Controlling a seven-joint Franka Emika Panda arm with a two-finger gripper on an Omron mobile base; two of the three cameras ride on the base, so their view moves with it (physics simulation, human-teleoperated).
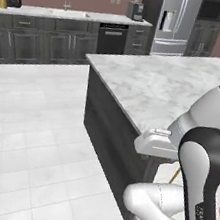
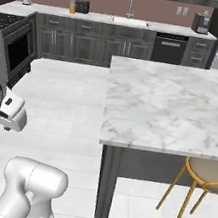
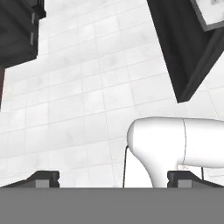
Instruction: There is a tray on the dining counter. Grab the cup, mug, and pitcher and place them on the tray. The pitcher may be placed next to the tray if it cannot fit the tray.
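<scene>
The dining counter is a wide white marble slab with grey veins, and the part in view is bare. The tray, the cup and the mug are out of view. On the far worktop a small amber upright thing beside a dark toaster looks like the pitcher; it is too small to be sure. My gripper is open, its fingertips set wide apart with nothing between them. It points down at the white tiled floor, short of the counter's near edge. The white hand sits low beside the counter.
A stool with gold legs is tucked under the counter's near side. The back worktop holds a sink and a coffee machine. A dishwasher, a fridge and an oven line the walls. Open tiled floor lies to the left.
</scene>
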